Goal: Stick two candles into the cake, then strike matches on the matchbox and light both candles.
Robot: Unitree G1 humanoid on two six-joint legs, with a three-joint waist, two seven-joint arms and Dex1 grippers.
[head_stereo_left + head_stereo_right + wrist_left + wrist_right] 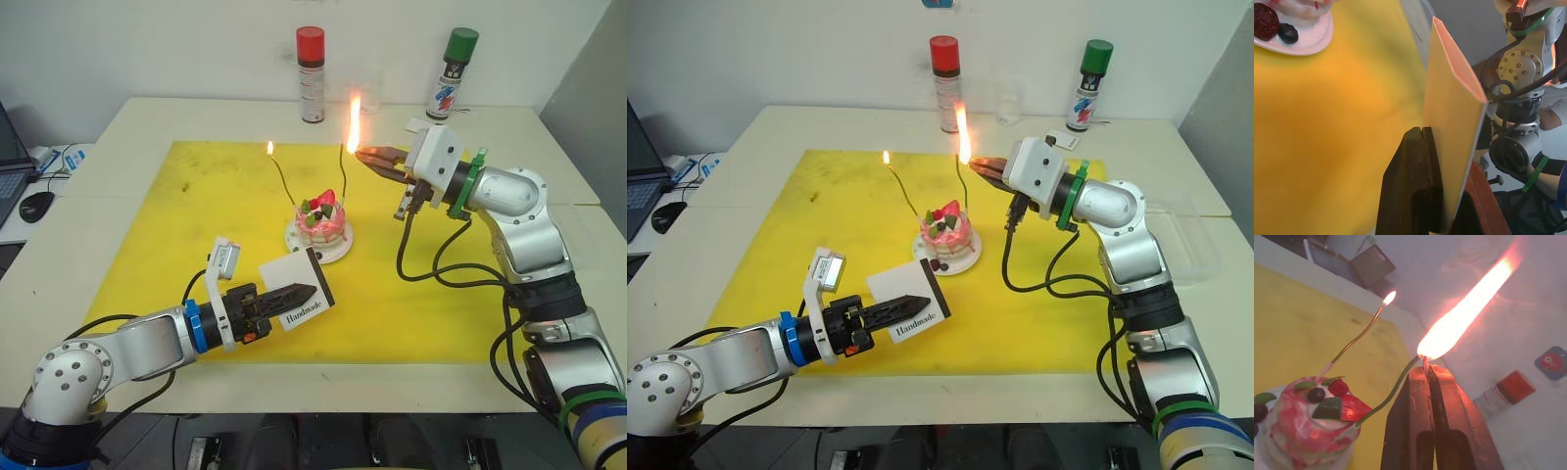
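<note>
Candles, two thin wavy green sticks (281, 179) (342, 176), stand in the small round pink-and-white cake (322, 219) on its white plate, mid-way on the smooth yellow mat (157, 235) with bare mat all round. One burns. The right end effector (364, 154), reaching level from the right, pinches a flaring match (1425, 363) at the other's tip. The left end effector (312, 290), low, grips the flat white "Handmade" matchbox (294, 284).

I see open yellow mat (176, 215) on the cake's (321, 221) left. Its right side is open too, with the right gripper (364, 153) and its burning match held high above the table. Two spray cans (311, 73) stand behind, well apart.
</note>
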